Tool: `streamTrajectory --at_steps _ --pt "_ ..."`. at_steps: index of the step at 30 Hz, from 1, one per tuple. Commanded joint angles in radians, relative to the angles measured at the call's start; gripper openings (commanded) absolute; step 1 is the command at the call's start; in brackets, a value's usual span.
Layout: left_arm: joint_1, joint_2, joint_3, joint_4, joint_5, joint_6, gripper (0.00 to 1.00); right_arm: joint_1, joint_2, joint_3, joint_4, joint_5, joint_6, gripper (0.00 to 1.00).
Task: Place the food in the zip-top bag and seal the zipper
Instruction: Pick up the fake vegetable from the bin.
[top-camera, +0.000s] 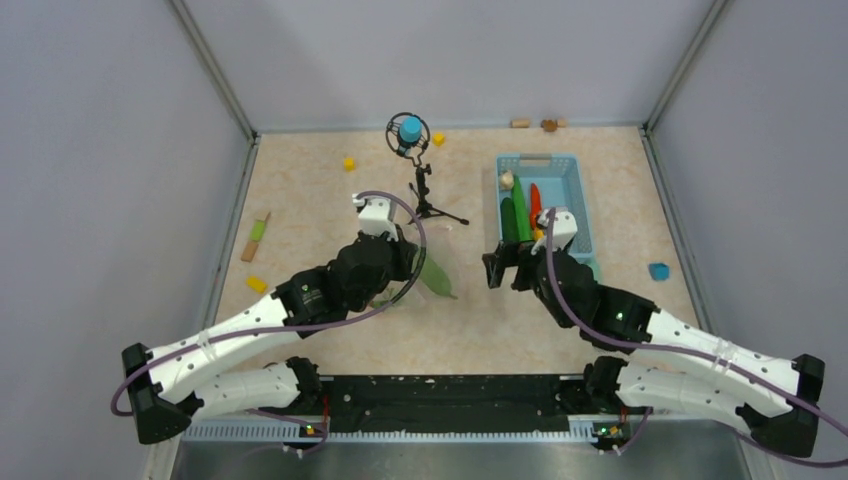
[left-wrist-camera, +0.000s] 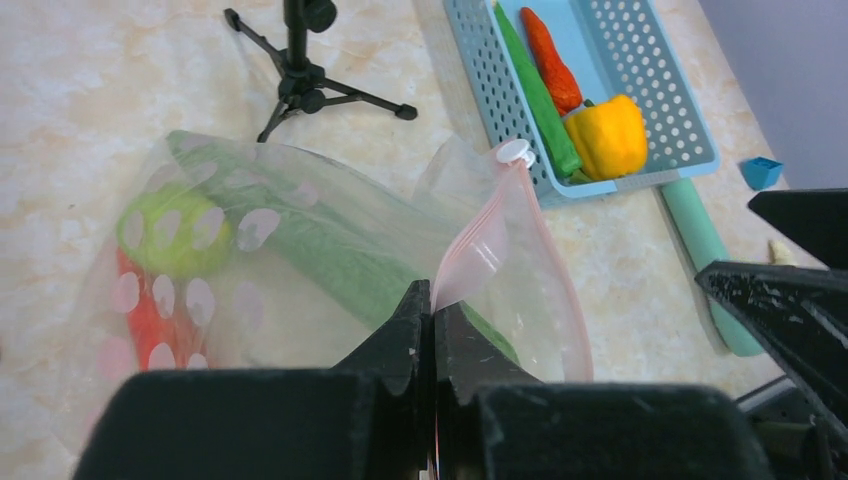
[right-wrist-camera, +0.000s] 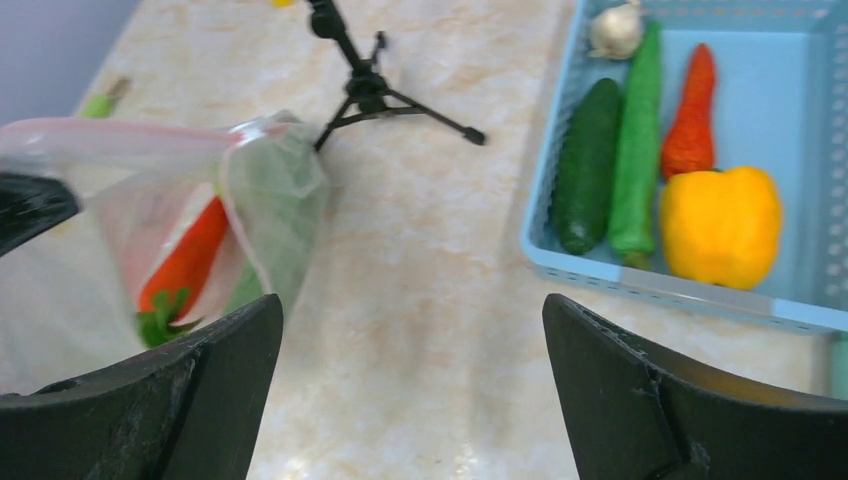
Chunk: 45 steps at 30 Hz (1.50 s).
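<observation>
My left gripper (left-wrist-camera: 433, 310) is shut on the pink zipper (left-wrist-camera: 490, 240) edge of the clear zip-top bag (left-wrist-camera: 300, 250) and holds its mouth up. Inside the bag lie a green pear (left-wrist-camera: 170, 232), a red pepper (left-wrist-camera: 145, 320) and a long green vegetable (left-wrist-camera: 340, 260). My right gripper (right-wrist-camera: 412, 320) is open and empty over bare table between the bag (right-wrist-camera: 270, 190) and the blue basket (right-wrist-camera: 800, 60). In the basket are two cucumbers (right-wrist-camera: 585, 165), a carrot (right-wrist-camera: 692, 110), a yellow pepper (right-wrist-camera: 720, 225) and a garlic bulb (right-wrist-camera: 614, 30).
A small black tripod (top-camera: 425, 190) with a blue-topped device stands behind the bag. Yellow cubes (top-camera: 349, 163) lie at the back left. A teal cylinder (left-wrist-camera: 705, 240) lies beside the basket's near end. A small blue piece (top-camera: 658, 271) sits at the right.
</observation>
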Motion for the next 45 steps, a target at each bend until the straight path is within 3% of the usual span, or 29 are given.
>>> streamTrajectory --at_steps 1,6,14,23,32,38,45 --pt "0.003 -0.008 0.010 0.010 -0.105 0.002 0.00 -0.126 0.074 0.108 -0.134 0.024 -0.036 0.99" --pt "0.035 0.008 0.021 -0.032 -0.103 -0.007 0.00 -0.472 0.184 0.147 -0.144 -0.262 -0.121 0.99" --pt "0.066 0.017 0.009 -0.037 -0.048 0.010 0.00 -0.747 0.437 0.228 -0.159 -0.476 -0.268 0.98" --pt "0.070 0.054 -0.001 -0.020 0.002 0.027 0.00 -0.809 0.682 0.306 -0.092 -0.504 -0.306 0.99" --pt "0.071 0.086 -0.006 -0.015 0.023 0.034 0.00 -0.813 0.772 0.287 -0.083 -0.434 -0.265 0.97" --pt "0.071 0.091 -0.009 -0.012 0.016 0.033 0.00 -0.813 0.795 0.277 -0.079 -0.410 -0.222 0.80" --pt "0.070 0.055 -0.041 0.003 0.029 0.036 0.00 -0.813 0.751 0.269 -0.081 -0.386 -0.186 0.48"
